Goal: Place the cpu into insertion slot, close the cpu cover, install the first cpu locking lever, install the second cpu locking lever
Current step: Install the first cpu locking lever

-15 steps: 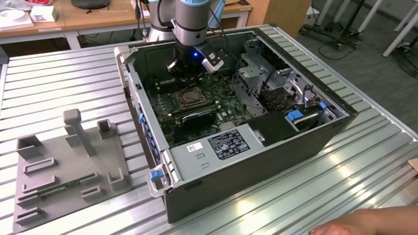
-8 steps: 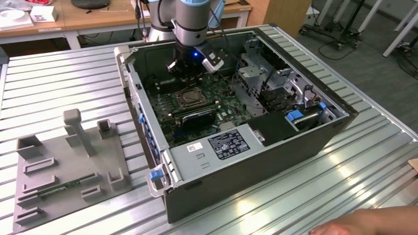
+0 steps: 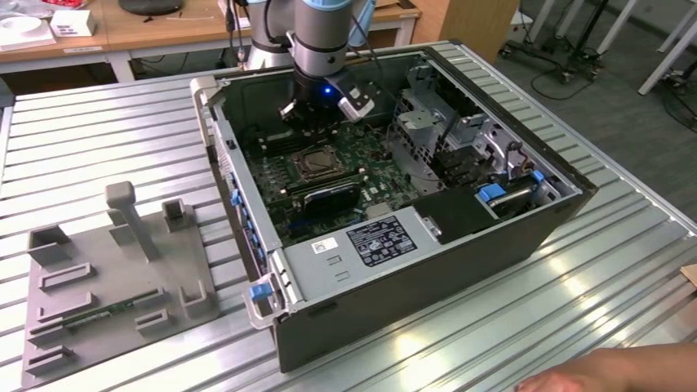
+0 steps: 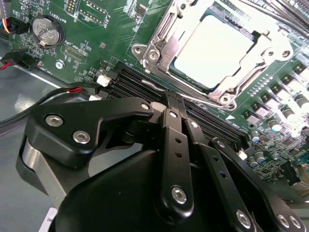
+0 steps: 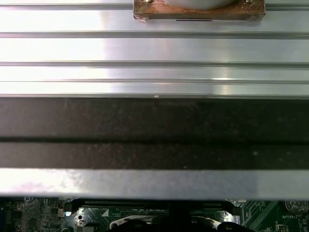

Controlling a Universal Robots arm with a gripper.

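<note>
Silvery cpu cover point(image 4: 166, 48) is seen shut over the cpu point(image 4: 215, 48), the gripper point(image 4: 178, 104) poised nearby with jaws clenched empty; lever locking is judged in hand, needing fine tip placement.

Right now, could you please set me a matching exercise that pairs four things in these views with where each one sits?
Things:
1. cpu
2. gripper
3. coin battery
4. grey fixture

Places:
A. on the slatted table, outside the case
B. framed by the cpu cover
C. over the black memory slots
D. on the green motherboard, apart from the socket

Pairs: 1-B, 2-C, 3-D, 4-A
</note>
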